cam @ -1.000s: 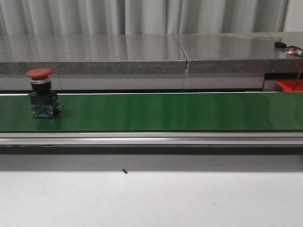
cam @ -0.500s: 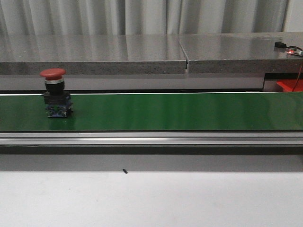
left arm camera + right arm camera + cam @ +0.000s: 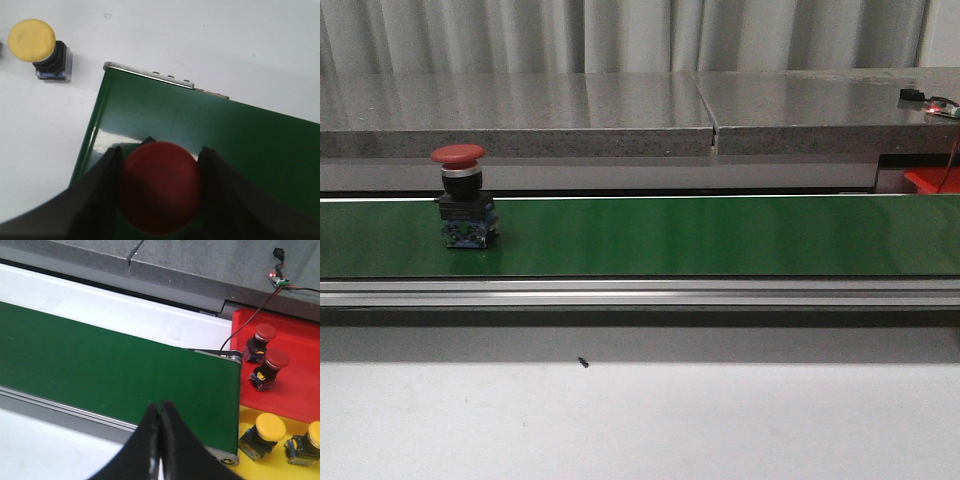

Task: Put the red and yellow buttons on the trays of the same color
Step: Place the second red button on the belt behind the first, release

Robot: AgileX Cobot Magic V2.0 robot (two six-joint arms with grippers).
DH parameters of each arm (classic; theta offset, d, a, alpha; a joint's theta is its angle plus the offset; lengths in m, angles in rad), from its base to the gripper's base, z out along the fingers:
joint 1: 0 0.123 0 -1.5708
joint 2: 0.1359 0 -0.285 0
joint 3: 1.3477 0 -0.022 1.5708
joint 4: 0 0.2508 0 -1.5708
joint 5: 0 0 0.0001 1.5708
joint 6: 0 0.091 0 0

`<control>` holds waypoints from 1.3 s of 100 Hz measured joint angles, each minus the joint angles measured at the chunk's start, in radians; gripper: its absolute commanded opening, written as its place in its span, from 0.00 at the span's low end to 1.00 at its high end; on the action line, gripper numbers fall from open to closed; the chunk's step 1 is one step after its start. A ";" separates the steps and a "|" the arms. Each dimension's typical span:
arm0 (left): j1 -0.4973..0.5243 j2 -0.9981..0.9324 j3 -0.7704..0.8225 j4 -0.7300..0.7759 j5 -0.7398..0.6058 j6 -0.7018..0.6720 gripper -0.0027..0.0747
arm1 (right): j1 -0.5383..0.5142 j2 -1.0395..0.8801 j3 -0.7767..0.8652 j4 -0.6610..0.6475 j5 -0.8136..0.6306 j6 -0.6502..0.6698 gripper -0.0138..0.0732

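A red button (image 3: pixel 460 195) with a black and blue base stands upright on the green belt (image 3: pixel 720 235) at the left. In the left wrist view my left gripper (image 3: pixel 161 150) has its fingers against both sides of a red button cap (image 3: pixel 160 187) over the belt's end (image 3: pixel 250 150). A yellow button (image 3: pixel 32 40) stands on the white table beside that end. My right gripper (image 3: pixel 160 405) is shut and empty above the belt's near edge. The red tray (image 3: pixel 300 385) holds two red buttons (image 3: pixel 265 332). The yellow tray (image 3: pixel 247 417) holds two yellow buttons (image 3: pixel 269 427).
A grey stone ledge (image 3: pixel 620 110) runs behind the belt. A small circuit board with a red light (image 3: pixel 278 280) and its wires lie on the ledge above the red tray. A corner of the red tray (image 3: pixel 932 180) shows at the far right of the front view.
The red button on the belt has travelled to the right, staying upright. Neither arm shows in the front view.
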 measured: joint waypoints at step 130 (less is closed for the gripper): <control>0.000 -0.020 0.019 -0.031 -0.039 0.034 0.89 | 0.000 0.000 0.000 0.000 0.000 0.000 0.08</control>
